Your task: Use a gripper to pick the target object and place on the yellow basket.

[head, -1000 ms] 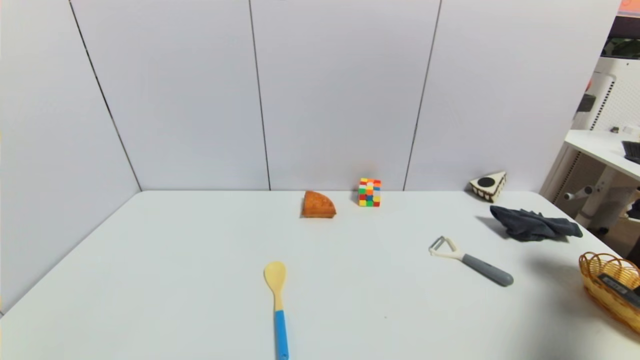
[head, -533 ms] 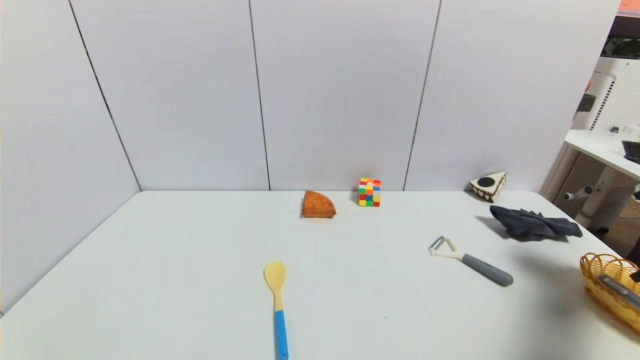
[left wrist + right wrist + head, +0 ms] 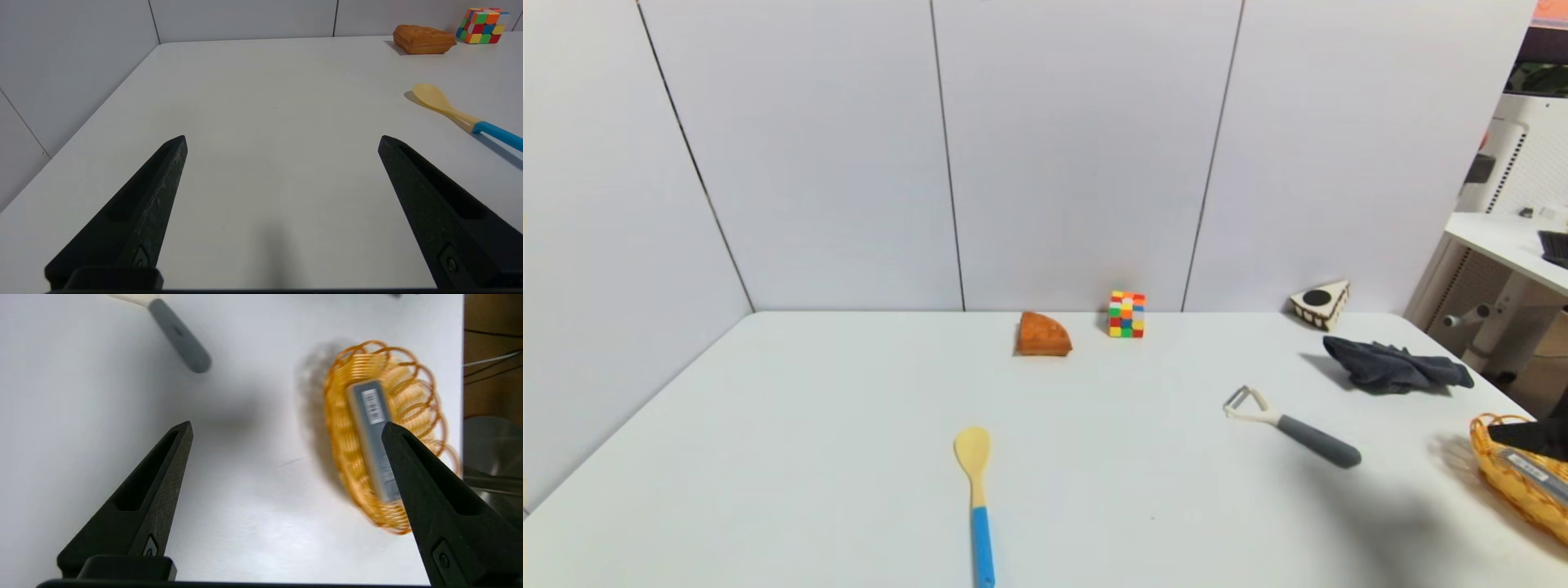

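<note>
The yellow basket stands at the table's right edge. The target object, a slim grey case with a white barcode label, lies inside it. In the right wrist view the case rests lengthwise in the basket. My right gripper hangs open above the table beside the basket, holding nothing, and one finger overlaps the case's end. A black part of it shows over the basket's far side. My left gripper is open over bare table on the near left.
A grey-handled white peeler lies left of the basket, with a dark cloth behind it. A yellow spoon with a blue handle lies at front centre. Bread, a colour cube and a cake wedge stand by the back wall.
A black part of my right gripper has come into the head view over the basket's far side, and its shadow has shifted to the left. The case stays in the basket.
</note>
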Robot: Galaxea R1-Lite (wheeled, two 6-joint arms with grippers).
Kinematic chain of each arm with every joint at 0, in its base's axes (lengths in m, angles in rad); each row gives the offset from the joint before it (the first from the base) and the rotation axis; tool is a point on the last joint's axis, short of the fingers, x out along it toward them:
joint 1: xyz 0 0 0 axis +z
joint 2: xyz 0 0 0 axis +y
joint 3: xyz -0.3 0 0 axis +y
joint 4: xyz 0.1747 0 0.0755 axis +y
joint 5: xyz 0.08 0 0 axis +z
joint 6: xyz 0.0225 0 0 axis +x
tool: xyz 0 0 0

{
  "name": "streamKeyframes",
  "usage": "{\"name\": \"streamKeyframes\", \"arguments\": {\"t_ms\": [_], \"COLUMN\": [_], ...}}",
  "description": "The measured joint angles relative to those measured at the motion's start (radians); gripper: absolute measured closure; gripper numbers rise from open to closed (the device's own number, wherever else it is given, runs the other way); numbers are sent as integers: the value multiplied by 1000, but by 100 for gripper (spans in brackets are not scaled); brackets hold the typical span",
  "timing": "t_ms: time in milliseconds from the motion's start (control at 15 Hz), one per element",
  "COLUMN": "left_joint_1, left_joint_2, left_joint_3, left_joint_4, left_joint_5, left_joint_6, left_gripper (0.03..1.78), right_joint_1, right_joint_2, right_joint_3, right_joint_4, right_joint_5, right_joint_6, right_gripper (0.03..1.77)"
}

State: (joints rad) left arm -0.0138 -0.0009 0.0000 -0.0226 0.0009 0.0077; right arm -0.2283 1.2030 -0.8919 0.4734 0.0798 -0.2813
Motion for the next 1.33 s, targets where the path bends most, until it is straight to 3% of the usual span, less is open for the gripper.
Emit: {"name": "streamKeyframes", "arguments": {"t_ms": [200,533,800,933,1067,1333], "left_joint_1": [0,0,0,0,0,0], "left_joint_2": [0,0,0,0,0,0], "left_joint_3": [0,0,0,0,0,0], "left_joint_4": [0,0,0,0,0,0], "left_joint_5": [0,1,0,0,0,1], "left_joint_6": [0,0,0,0,0,0], "left_gripper": [12,12,12,12,12,12], "right_joint_1": [59,139,211,222,226,227], "right_joint_2": [-234,-611,-887,-1013,-1119,-1190], "right_joint_3": [297,657,836,877,888,891], "right_joint_4": [-236,-527,-562,-560,-554,-553], "right_joint_5": [1,-7,-81,-68,-57,-91], "right_joint_6": [102,146,150,165,216,329], "right_gripper": [16,13,11,11,11,11]}}
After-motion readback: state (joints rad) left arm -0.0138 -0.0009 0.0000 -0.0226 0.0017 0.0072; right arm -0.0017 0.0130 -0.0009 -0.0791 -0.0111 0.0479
